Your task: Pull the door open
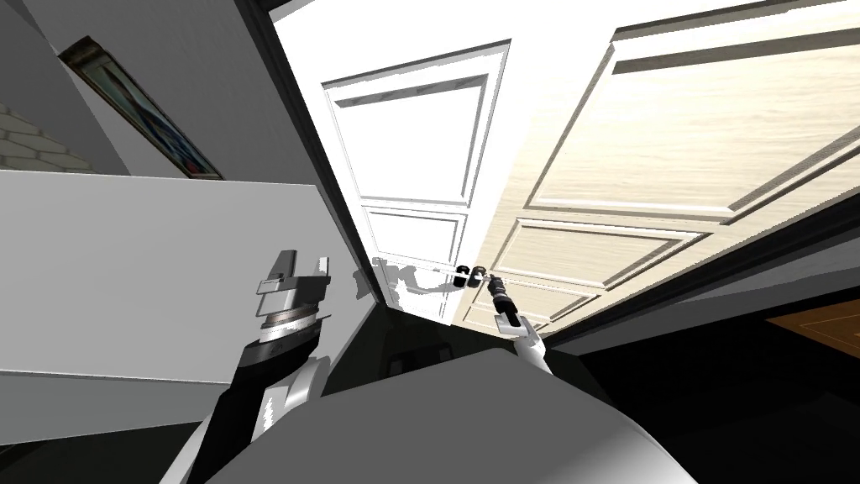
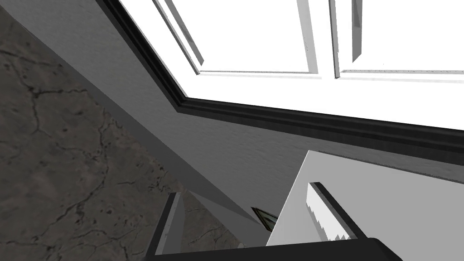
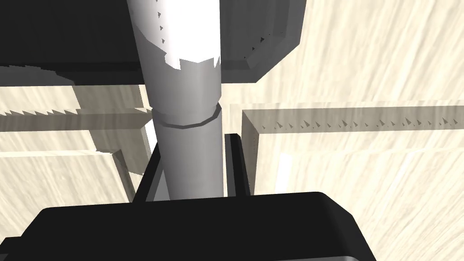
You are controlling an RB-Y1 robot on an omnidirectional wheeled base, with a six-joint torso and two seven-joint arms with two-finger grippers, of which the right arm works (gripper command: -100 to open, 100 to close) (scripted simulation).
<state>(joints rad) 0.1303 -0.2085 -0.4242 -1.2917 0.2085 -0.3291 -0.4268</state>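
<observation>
The door has a cream panelled leaf (image 1: pixel 672 168) and a separate white panelled leaf (image 1: pixel 420 151) that meet at one edge. Low on that edge sits the dark handle (image 1: pixel 469 276). My right gripper (image 1: pixel 490 284) reaches up to it. In the right wrist view the handle is a light grey cylinder (image 3: pixel 190 127), and my right gripper (image 3: pixel 192 176) is shut on it, one finger pressed to each side, with the cream door face (image 3: pixel 362 172) just behind. My left gripper (image 1: pixel 294 270) is raised to the left of the door, open and holding nothing (image 2: pixel 247 217).
A dark door frame (image 1: pixel 306 143) runs along the white leaf's left side. A pale grey cabinet (image 1: pixel 126 277) stands close on my left, with a framed picture (image 1: pixel 138 105) higher up. A black area lies at the lower right, beside a brown wooden panel (image 1: pixel 823 323).
</observation>
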